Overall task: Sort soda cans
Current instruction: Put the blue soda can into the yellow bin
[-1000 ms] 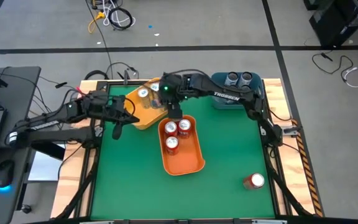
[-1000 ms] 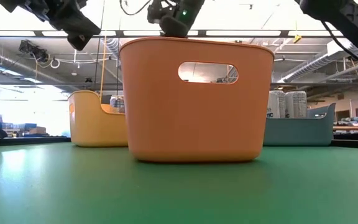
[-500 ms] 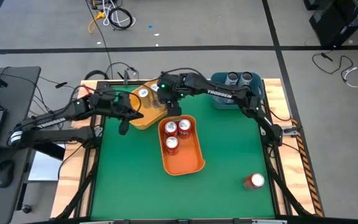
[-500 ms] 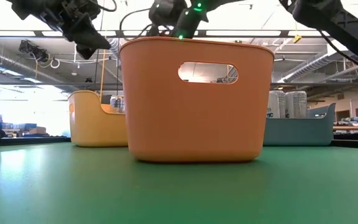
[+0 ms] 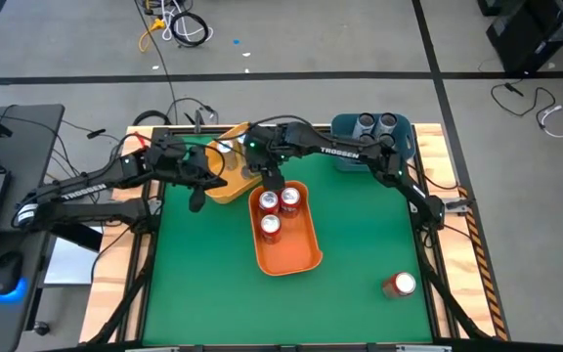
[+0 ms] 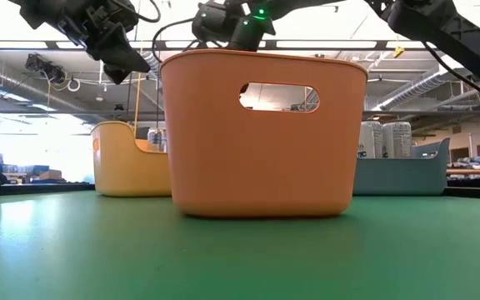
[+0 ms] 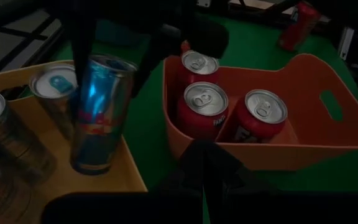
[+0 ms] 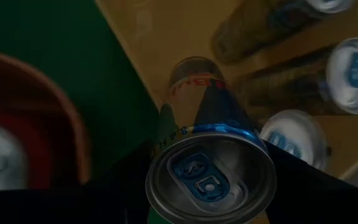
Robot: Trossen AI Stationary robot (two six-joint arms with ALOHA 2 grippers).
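A slim silver-and-blue can [image 7: 98, 115] is held upright above the yellow bin's floor among other silver cans with teal-marked tops [image 7: 53, 84]. My right gripper [image 5: 265, 174] is over that bin, shut on the can. Three red cans [image 5: 280, 205] stand in the far end of the orange bin [image 5: 303, 256]. Another red can [image 5: 399, 285] stands on the table near its right near corner. Two grey cans [image 5: 377, 122] stand in the blue bin [image 5: 348, 158]. My left gripper [image 5: 196, 194] hovers shut just left of the yellow bin, touching nothing. My right gripper pinches the silver-and-blue can by its upper wall just under the rim [image 7: 104, 68], one finger [image 7: 81, 56] on each side. The fingers come from above, pointing down. The can is upright, with its base [image 7: 93, 167] still above the yellow bin's floor.
The orange bin [image 6: 261, 142] sits mid-table with its near half unfilled. The yellow bin [image 6: 127, 167] stands at the far left and the blue bin [image 6: 398, 175] at the far right. Green table surface lies open along the near side and left.
My right gripper has moved lower over the yellow bin with the can. My left gripper has moved toward the right and far edge, closer to the yellow bin, staying shut.
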